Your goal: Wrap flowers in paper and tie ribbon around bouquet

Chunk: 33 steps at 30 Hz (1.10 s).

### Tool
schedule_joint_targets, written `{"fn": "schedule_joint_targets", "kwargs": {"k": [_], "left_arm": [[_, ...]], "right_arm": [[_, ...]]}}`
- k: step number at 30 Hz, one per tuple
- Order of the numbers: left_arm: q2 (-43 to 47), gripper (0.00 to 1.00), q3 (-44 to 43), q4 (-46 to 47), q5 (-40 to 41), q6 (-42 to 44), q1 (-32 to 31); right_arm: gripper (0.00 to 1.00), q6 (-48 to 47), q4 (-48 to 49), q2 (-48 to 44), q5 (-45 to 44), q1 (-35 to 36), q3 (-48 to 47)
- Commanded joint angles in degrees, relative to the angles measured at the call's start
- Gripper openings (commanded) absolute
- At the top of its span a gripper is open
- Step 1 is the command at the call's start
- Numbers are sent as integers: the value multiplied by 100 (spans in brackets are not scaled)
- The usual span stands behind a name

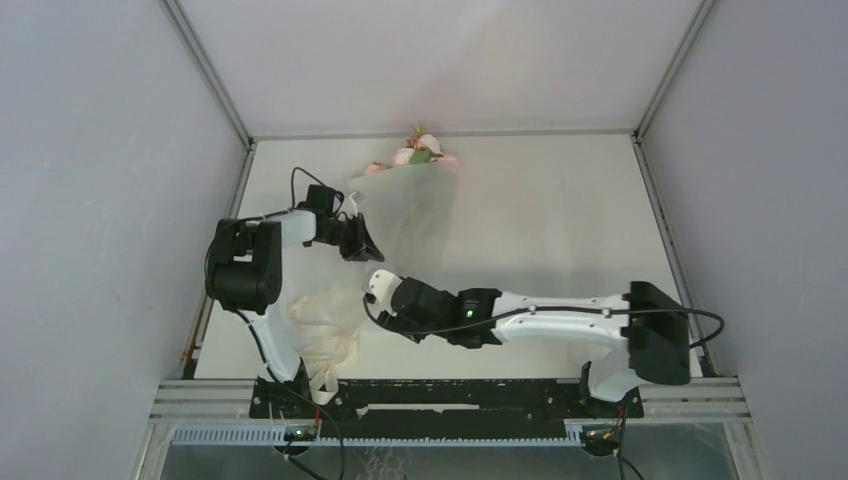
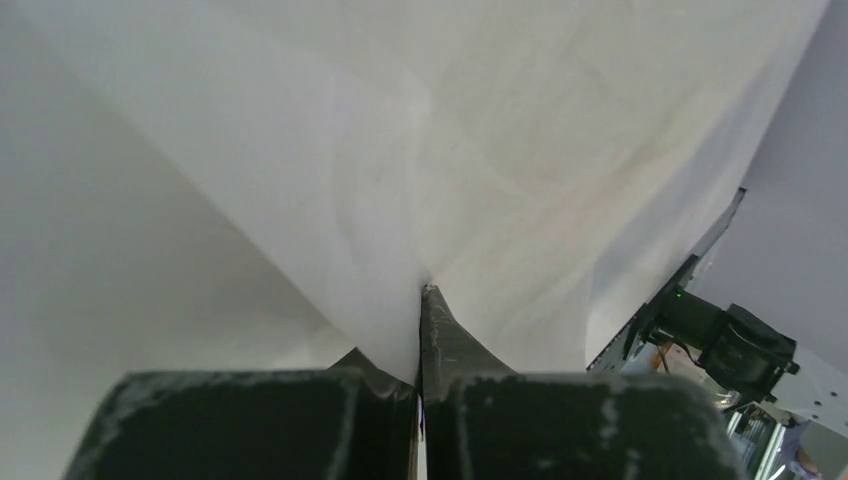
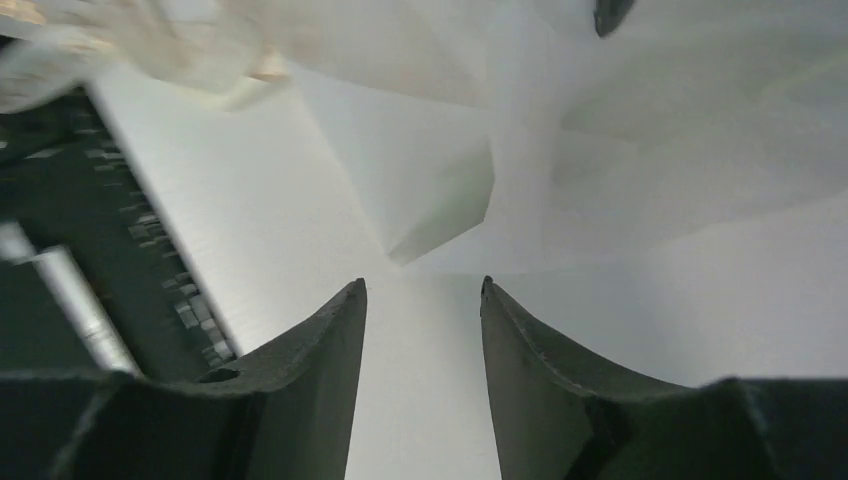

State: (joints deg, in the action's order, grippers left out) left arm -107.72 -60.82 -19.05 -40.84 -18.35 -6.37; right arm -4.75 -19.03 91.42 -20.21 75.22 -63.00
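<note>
**Left pinch on the fold, right jaws free at the narrow end**

My left gripper [image 2: 424, 296] is clamped flat on a fold of the paper [image 2: 520, 150]. The two fingers meet with only the thin sheet between them, and the sheet fans up and away from that pinch. My right gripper [image 3: 424, 288] stands parted with nothing between its fingers. A folded corner of the paper lies just ahead of its tips, on the bare table [image 1: 560, 210].

From above, the bouquet [image 1: 405, 215] lies as a loose cone. The flowers [image 1: 421, 153] poke out at the far, wide end, and the narrow end points back toward my right gripper. My left pinch sits on the cone's left edge, about midway along. The ribbon [image 1: 322, 318] lies heaped near my left arm's base, apart from the cone and not yet tied.

I judge the wrapping to be in hand and the tying not begun. To do this step well, my left pinch should be the anchor, firm but without pulling, since this thin sheet will likely crease or tear under a sideways tug. My right gripper should take the loose corner low and close to the table, then carry it over the stems so the cone tightens. The risk is that the flowers roll out at the wide end if I lift too high.
</note>
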Motion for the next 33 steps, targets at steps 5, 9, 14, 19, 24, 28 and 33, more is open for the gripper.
{"fn": "schedule_joint_targets", "kwargs": {"k": [5,9,14,19,24,28,33], "left_arm": [[-88,0,-238,-93,327,509,10],[-73,0,-221,-101,322,534,58],[-46,0,-220,-136,294,608,119],[-60,0,-267,-142,278,633,144],[-31,0,-239,-143,302,679,145],[23,0,-190,-144,191,692,134],[82,0,-121,-131,140,709,136]], "right_arm": [[51,1258,1063,-578,2826,-1380,343],[30,2149,1618,434,2559,-1862,19],[9,2426,2099,1185,2902,-1887,-90],[0,2276,2066,1318,3066,-1411,422],[0,2606,1978,937,2954,-1288,1270],[7,2683,1611,233,2604,-1241,1635],[45,3430,1933,-136,2812,-2151,2036]]}}
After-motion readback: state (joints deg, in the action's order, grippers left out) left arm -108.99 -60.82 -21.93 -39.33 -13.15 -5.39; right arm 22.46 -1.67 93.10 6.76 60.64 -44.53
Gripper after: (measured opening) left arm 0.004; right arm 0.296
